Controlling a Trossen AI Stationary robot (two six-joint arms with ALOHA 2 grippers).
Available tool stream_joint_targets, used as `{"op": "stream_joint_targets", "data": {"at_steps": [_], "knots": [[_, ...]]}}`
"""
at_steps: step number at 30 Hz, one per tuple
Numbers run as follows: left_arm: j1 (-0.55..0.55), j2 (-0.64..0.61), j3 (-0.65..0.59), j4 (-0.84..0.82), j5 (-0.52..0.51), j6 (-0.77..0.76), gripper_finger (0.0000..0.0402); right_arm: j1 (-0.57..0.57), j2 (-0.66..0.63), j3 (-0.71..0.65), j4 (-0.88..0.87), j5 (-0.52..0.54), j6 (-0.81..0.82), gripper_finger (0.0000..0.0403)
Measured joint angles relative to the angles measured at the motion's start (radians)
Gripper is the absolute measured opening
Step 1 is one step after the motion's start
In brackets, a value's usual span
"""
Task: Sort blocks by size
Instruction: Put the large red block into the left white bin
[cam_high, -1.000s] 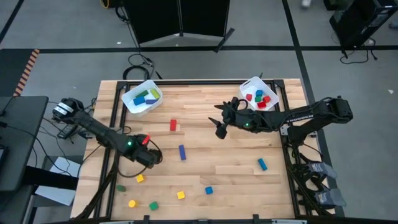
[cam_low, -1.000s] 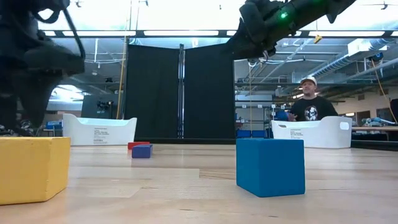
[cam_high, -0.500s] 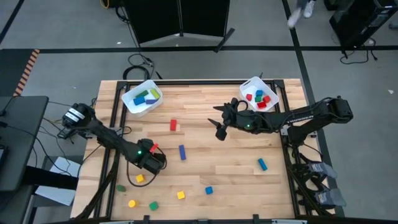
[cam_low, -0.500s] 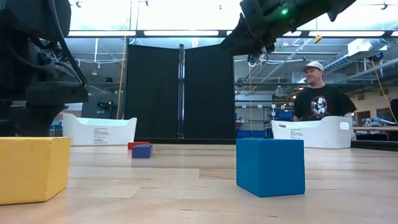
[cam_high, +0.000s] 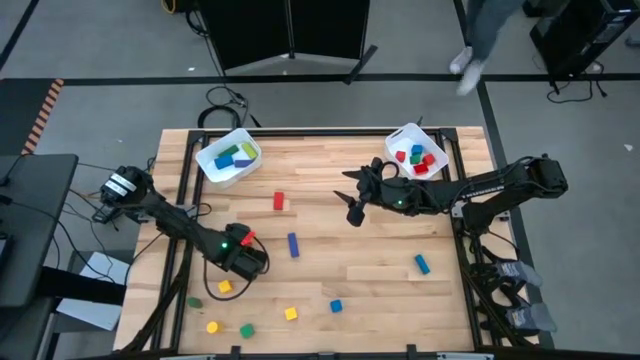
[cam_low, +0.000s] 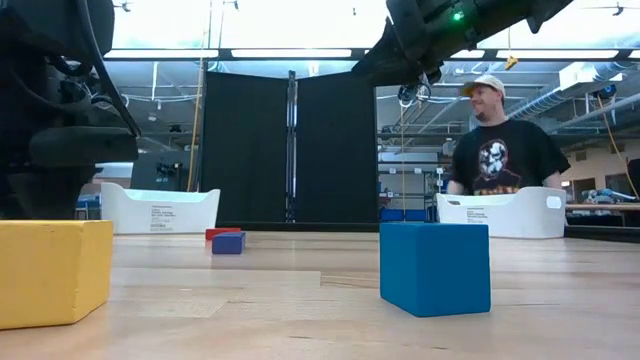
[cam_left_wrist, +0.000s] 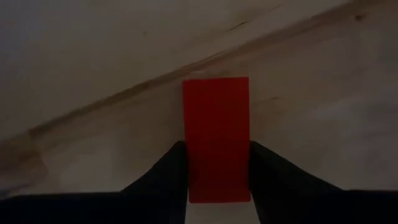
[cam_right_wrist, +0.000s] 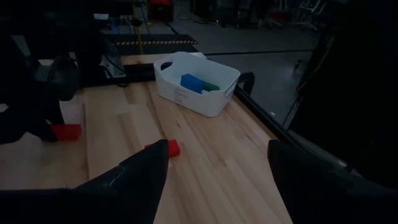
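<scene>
The left gripper (cam_high: 243, 262) is low on the table (cam_high: 360, 250), on the side near the left arm's base. Its two dark fingers (cam_left_wrist: 163, 171) press on both long sides of a red bar (cam_left_wrist: 216, 137), so it is clamped on that bar, and the bar seems to lie flat on the wood, though the wrist view is dim. A yellow cube (cam_high: 224, 287) sits just beside this gripper, toward the table's near edge, and a blue bar (cam_high: 293, 245) lies near it on the other side, toward the middle. A bit farther from it, along the near edge, are another yellow cube (cam_high: 212, 327), a green cube (cam_high: 246, 330), a third yellow cube (cam_high: 291, 314) and a blue cube (cam_high: 336, 306). The right gripper (cam_high: 352, 205) hangs in the air above the middle of the table with its fingers (cam_right_wrist: 134, 180) wide apart and nothing between them. Past its tips, a small red block (cam_high: 279, 201) lies on the wood. Behind it, close to its arm, stands a white bin (cam_high: 398, 140) with red, blue and green blocks inside. Far ahead of it is the other white bin (cam_high: 213, 170) with blue and green bars. Another blue bar (cam_high: 421, 263) lies off to its side. A person (cam_low: 495, 140) stands in the room beyond the table.
</scene>
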Motion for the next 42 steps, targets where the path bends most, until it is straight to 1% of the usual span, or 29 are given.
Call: {"op": "stream_joint_targets", "data": {"at_steps": [4, 6, 8, 11, 13, 16, 19, 23, 26, 30, 33, 36, 39, 40, 42], "knots": [[-0.001, -0.005, 0.012, 0.004, -0.069, 0.076, 0.0135, 0.003, 0.000, 0.000, 0.000, 0.000, 0.000, 0.0283], [0.005, -0.013, 0.034, -0.007, -0.169, 0.108, 0.0135, 0.008, 0.000, 0.000, 0.000, 0.000, 0.000, 0.0283], [0.021, -0.054, 0.070, -0.050, -0.258, 0.151, 0.0135, 0.012, 0.000, 0.000, 0.000, 0.000, 0.000, 0.0283], [0.058, -0.127, 0.121, -0.135, -0.355, 0.224, 0.0135, 0.014, 0.000, 0.000, 0.008, 0.000, 0.000, 0.0283], [0.104, -0.180, 0.155, -0.224, -0.432, 0.263, 0.0135, 0.014, 0.000, 0.000, 0.009, 0.000, 0.000, 0.0281], [0.203, -0.268, 0.174, -0.368, -0.499, 0.313, 0.0135, 0.014, 0.000, 0.000, 0.022, 0.000, 0.000, 0.0277], [0.341, -0.358, 0.165, -0.401, -0.531, 0.427, 0.0135, 0.021, 0.000, 0.000, 0.038, 0.000, 0.001, 0.0274], [0.552, -0.464, 0.129, -0.364, -0.524, 0.646, 0.0135, 0.039, 0.000, 0.000, 0.044, 0.000, 0.014, 0.0271], [0.718, -0.531, 0.085, -0.278, -0.493, 0.819, 0.0135, 0.059, 0.000, 0.000, 0.045, 0.000, 0.032, 0.0268], [0.937, -0.580, 0.003, -0.094, -0.362, 1.040, 0.0135, 0.087, 0.000, 0.000, 0.050, -0.001, 0.056, 0.0264], [1.074, -0.575, -0.059, 0.045, -0.264, 1.151, 0.0135, 0.111, 0.000, 0.000, 0.052, 0.000, 0.066, 0.0261], [1.162, -0.554, -0.101, 0.138, -0.215, 1.191, 0.0135, 0.141, 0.000, 0.000, 0.052, 0.000, 0.078, 0.0258], [1.192, -0.541, -0.113, 0.166, -0.203, 1.205, 0.0136, 0.173, 0.000, 0.000, 0.051, 0.000, 0.079, 0.0257], [1.194, -0.540, -0.114, 0.180, -0.195, 1.221, 0.0152, 0.183, 0.000, 0.000, 0.051, 0.000, 0.075, 0.0257], [1.194, -0.540, -0.114, 0.206, -0.166, 1.243, 0.0210, 0.202, 0.000, 0.000, 0.051, 0.000, 0.064, 0.0258]]}}
